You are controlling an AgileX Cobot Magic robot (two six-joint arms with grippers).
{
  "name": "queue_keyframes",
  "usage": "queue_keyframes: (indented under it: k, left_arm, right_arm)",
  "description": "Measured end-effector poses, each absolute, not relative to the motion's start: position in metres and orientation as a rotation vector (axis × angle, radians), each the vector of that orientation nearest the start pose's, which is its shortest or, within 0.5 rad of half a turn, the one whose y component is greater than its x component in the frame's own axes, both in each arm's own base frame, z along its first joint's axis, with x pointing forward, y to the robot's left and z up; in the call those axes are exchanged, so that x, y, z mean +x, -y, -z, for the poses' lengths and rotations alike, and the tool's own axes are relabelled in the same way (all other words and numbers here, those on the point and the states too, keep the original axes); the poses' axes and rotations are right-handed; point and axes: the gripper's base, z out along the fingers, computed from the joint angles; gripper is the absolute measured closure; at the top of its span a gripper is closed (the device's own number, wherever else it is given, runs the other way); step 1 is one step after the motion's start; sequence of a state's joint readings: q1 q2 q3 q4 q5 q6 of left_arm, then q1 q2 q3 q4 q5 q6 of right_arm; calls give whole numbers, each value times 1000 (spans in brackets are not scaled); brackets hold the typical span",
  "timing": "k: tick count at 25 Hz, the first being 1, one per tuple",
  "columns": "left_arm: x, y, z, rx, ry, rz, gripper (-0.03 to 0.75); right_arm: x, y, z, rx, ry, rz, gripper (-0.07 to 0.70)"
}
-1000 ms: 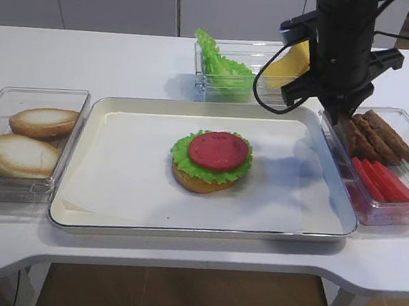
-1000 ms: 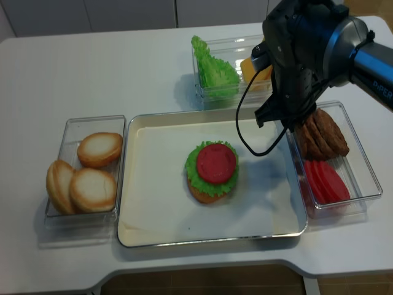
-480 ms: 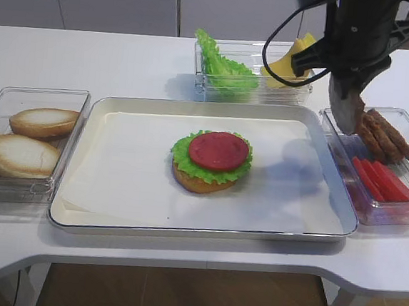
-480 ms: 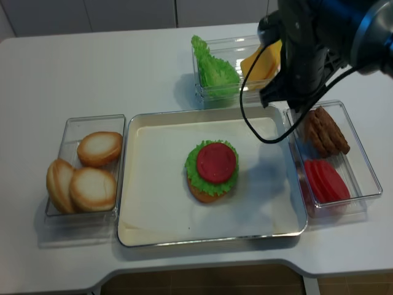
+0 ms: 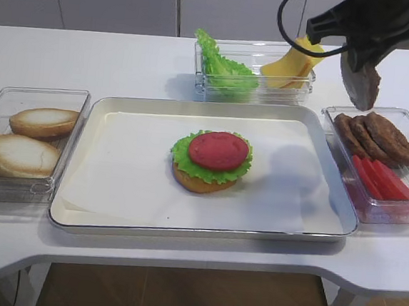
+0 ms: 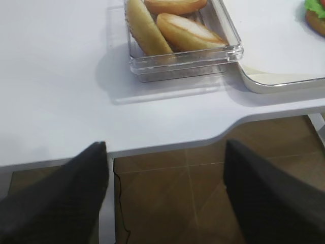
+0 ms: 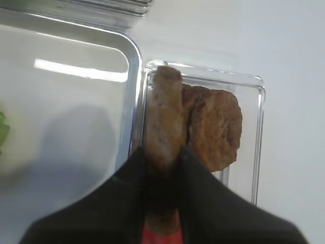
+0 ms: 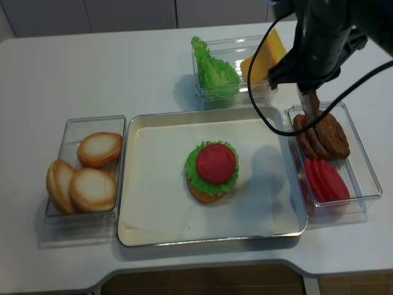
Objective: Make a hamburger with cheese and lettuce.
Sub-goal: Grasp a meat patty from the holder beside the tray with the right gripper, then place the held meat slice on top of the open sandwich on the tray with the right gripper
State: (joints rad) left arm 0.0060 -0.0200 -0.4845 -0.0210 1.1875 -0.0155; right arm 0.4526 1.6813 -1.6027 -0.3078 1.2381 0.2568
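The hamburger (image 5: 211, 161) lies mid-tray as a bun base, a frilly lettuce leaf and a red tomato disc on top (image 8: 215, 163). More lettuce (image 5: 222, 69) and the yellow cheese (image 5: 291, 64) stand in clear boxes behind the tray. My right gripper (image 5: 359, 60) is shut on a brown patty (image 5: 362, 84) that hangs edge-on above the patty box; in the right wrist view the patty (image 7: 165, 122) sits pinched between the black fingers (image 7: 195, 175). My left gripper (image 6: 165, 152) is open and holds nothing, off the table's front edge over the floor.
The metal tray (image 5: 112, 224) fills the table's centre. A clear box (image 5: 400, 213) on the right holds more patties (image 5: 378, 136) and tomato slices (image 5: 381, 179). A box of bun halves (image 5: 26, 141) stands left of the tray, also seen as bun halves (image 6: 177, 30) ahead of the left gripper.
My right gripper has risen from the patty box with one patty pinched in it, which now hangs clear above the box.
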Motion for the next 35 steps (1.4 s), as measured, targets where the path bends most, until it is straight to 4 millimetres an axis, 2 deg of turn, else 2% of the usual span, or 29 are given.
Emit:
queue_keyframes:
  k: [4, 10, 17, 23, 30, 35]
  left_arm:
    - [-12, 2, -263, -21, -2166, 31, 188]
    - [-12, 2, -263, -21, -2166, 31, 188]
    - [-12, 2, -263, -21, -2166, 31, 188]
    - [-12, 2, -263, -21, -2166, 31, 188]
    - [-12, 2, -263, -21, -2166, 31, 188]
    - [-12, 2, -263, -21, -2166, 31, 188]
  right_arm:
    - [315, -138, -351, -372, -2665, 203, 507]
    - [287, -190, -355, -514, -2571, 229, 507]
    - [262, -230, -355, -583, -2480, 261, 507]
    - [270, -262, -333, -646, -2439, 351, 507]
    - [291, -286, -313, -698, -2425, 401, 507]
    - [292, -301, -294, -801, -2409, 462, 508]
